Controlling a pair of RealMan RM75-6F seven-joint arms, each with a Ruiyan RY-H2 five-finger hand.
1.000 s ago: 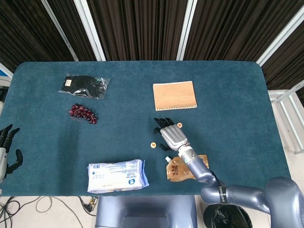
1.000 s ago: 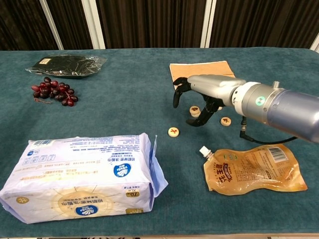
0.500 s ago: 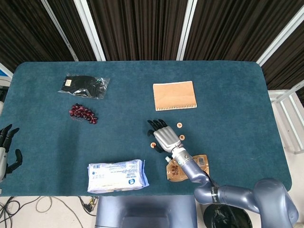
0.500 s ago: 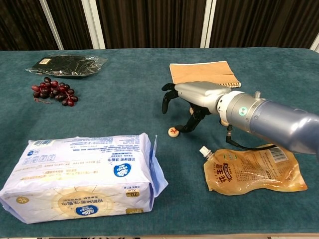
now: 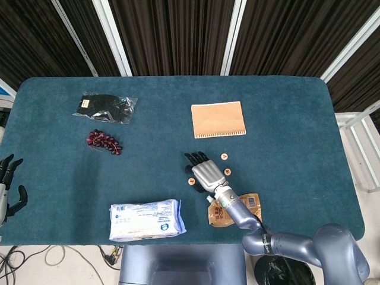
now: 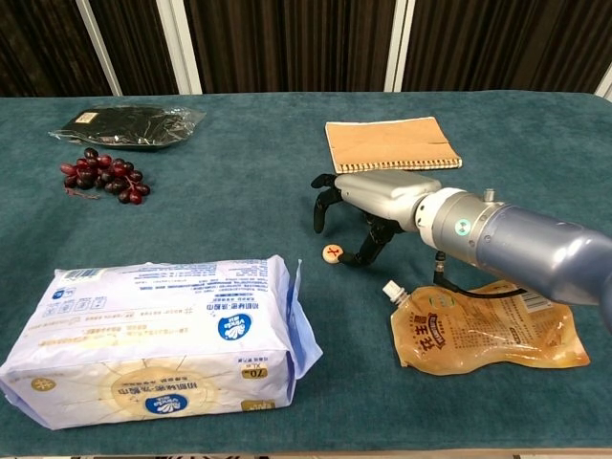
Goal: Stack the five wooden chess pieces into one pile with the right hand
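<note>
right hand [image 6: 368, 206] fingers spread, empty; chess piece [image 6: 332, 253] just beside thumb.

The silver right hand [image 6: 382, 206] covers the bench beneath its palm, so any round wooden chess pieces there are hidden. The red mark on the piece [image 6: 331, 253] beside its fingers [image 6: 320, 196] is too small to read. The black left hand [image 5: 7, 187] is cut off by the head view's edge.

We see a teal-covered table [image 5: 285, 119] before dark pleated curtains [image 5: 172, 35] crossed by white frame bars [image 5: 113, 35].
</note>
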